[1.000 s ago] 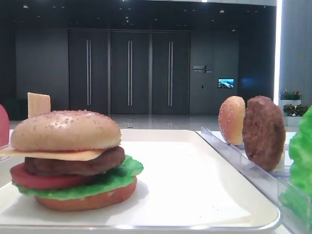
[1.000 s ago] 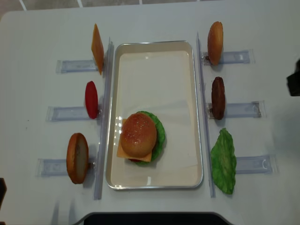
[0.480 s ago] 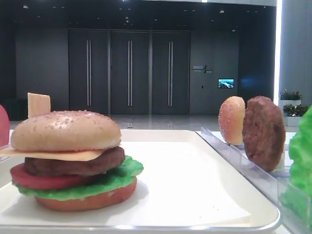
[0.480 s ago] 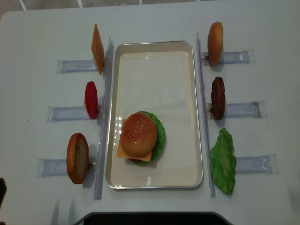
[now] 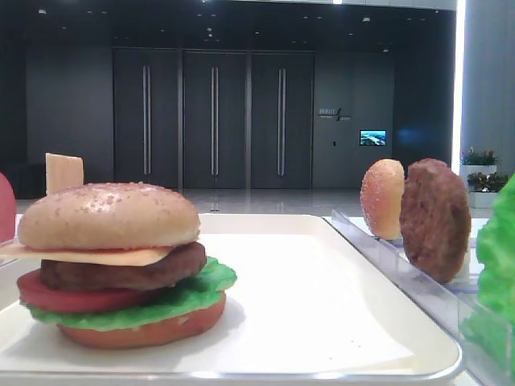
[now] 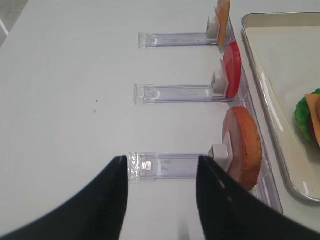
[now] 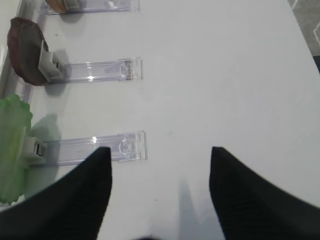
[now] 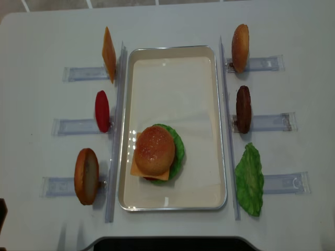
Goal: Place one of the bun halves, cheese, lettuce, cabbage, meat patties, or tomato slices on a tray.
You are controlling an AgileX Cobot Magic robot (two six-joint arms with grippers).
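Note:
The white tray point(image 8: 172, 63) lies mid-table. On its near half stands a stacked burger topped by the pale speckled bun top point(image 8: 154, 150) point(image 5: 109, 214). Under it are cheese point(image 5: 88, 256), a meat patty point(image 5: 121, 273), a tomato slice point(image 5: 60, 299), lettuce point(image 5: 189, 296) and a bottom bun point(image 5: 145, 330). My right gripper point(image 7: 160, 151) is open and empty over bare table, to the right of the standing lettuce point(image 7: 12, 145). My left gripper point(image 6: 162, 160) is open and empty over bare table near the clear holder of the orange bun point(image 6: 243, 147). Only a dark bit of the left gripper shows at the left edge of the overhead view.
Clear holders flank the tray. On the left stand a cheese slice point(image 8: 109, 54), a tomato slice point(image 8: 102, 111) and a bun point(image 8: 86, 175). On the right stand a bun point(image 8: 240, 47), a patty point(image 8: 243, 109) and lettuce point(image 8: 249, 179). Clear rails point(image 8: 116, 130) run along both long sides of the tray.
The dark part of the right arm at the right edge of the overhead view has withdrawn out of that view. The food has not moved.

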